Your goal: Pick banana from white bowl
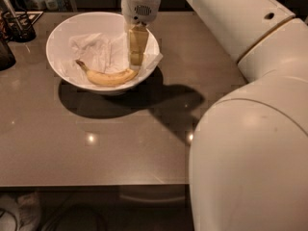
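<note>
The banana (107,77) is yellow with a dark stem at its left end. It lies along the near inner side of the white bowl (62,27), on crumpled white paper (98,49). The bowl stands at the back left of the table. My gripper (136,61) hangs down from above into the right part of the bowl, its tips just above the banana's right end.
The grey table (120,134) spreads out in front of the bowl. A dark holder with utensils (17,25) stands at the far left edge. My white arm (250,105) fills the right side of the view.
</note>
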You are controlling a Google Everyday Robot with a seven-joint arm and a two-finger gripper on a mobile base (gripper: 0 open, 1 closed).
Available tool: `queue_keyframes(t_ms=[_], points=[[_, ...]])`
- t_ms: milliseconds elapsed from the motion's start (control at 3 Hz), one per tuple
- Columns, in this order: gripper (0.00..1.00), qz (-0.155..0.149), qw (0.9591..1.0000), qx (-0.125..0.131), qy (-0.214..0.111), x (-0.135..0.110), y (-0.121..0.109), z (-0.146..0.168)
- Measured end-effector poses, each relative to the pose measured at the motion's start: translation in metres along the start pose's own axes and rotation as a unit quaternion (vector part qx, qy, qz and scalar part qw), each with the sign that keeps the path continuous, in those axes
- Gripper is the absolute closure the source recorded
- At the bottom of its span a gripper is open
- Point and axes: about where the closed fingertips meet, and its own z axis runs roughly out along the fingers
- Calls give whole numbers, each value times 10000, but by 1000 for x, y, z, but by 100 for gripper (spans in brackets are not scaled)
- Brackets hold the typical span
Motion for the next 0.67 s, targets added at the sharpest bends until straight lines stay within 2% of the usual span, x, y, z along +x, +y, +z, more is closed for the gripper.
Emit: queue_keyframes(t_ms=[667], points=[[29,-189,9995,-246,46,-17,-11,32]])
